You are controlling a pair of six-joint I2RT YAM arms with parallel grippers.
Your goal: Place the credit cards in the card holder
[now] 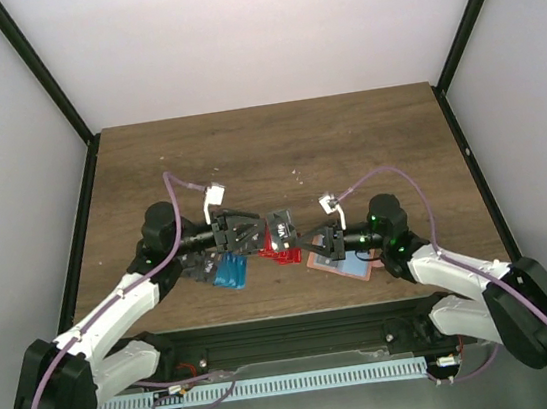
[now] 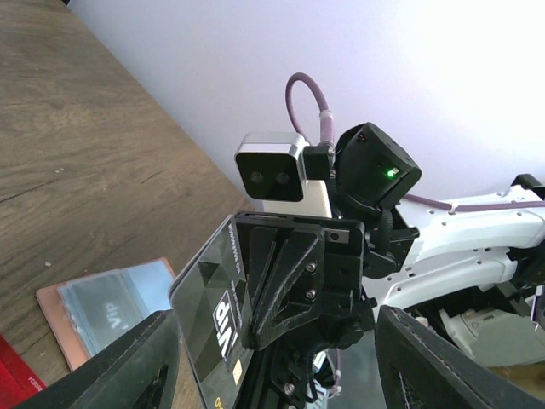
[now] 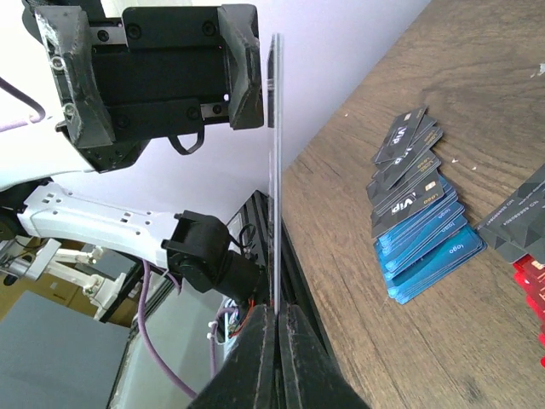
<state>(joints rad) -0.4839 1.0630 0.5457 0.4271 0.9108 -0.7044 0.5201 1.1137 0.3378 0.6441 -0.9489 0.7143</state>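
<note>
Right gripper [image 3: 277, 317]: we see the fingers pressed together on the bottom edge of a dark card [image 3: 274, 170], which stands upright and edge-on in the right wrist view.
Dark card, face: in the left wrist view we read "VIP" on it.
Left gripper [image 1: 249, 234]: jaws are wide apart and hold nothing. It faces the right gripper over the middle of the table [image 1: 276, 144].
Card vs left gripper: the card stands just beside one of the left fingers [image 3: 244, 68]. We cannot tell whether they touch.
Card holder [image 1: 347, 265]: lies flat on the table, near and right of centre, under the right gripper. We see a tan-pink rim and a pale blue-grey face with "VIP" on it.
Red cards [image 1: 278, 252]: lie on the table between the two grippers, just left of the card holder.
Blue cards [image 3: 426, 256]: a fanned stack, near left, under the left arm.
Dark stack [image 3: 404, 162]: fanned, touching the blue cards on their far-left side.
</note>
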